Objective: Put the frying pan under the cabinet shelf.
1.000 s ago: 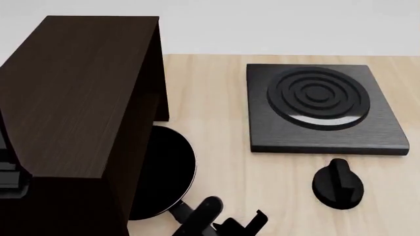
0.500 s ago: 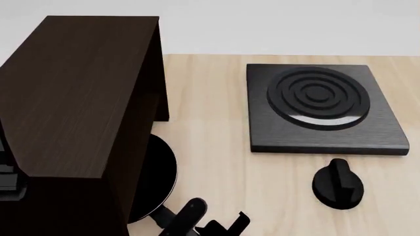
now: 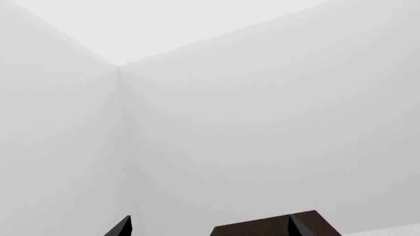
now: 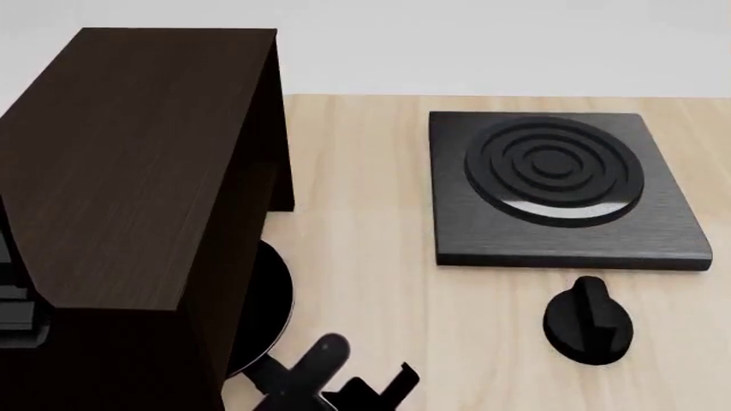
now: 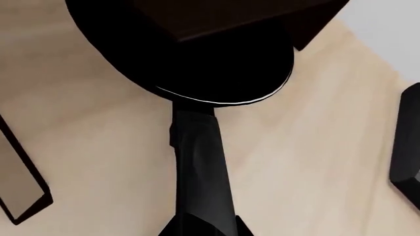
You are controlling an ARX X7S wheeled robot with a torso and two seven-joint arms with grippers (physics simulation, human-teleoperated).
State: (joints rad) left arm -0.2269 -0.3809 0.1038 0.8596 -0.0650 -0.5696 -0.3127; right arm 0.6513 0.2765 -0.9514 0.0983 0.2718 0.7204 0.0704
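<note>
Pale wood worktop (image 4: 365,171), white walls. Frying pan (image 4: 269,308) mostly under cabinet shelf (image 4: 126,171) at worktop's left edge, handle (image 5: 200,172) poking out. Right end effector (image 4: 342,385) pinching handle; left end effector at left edge of view, empty. Pan rigid, prob. heavy, glossy; hold handle.

Even, soft rendered light, sharp throughout; a pale glare streak on the stove plate (image 4: 546,210).
</note>
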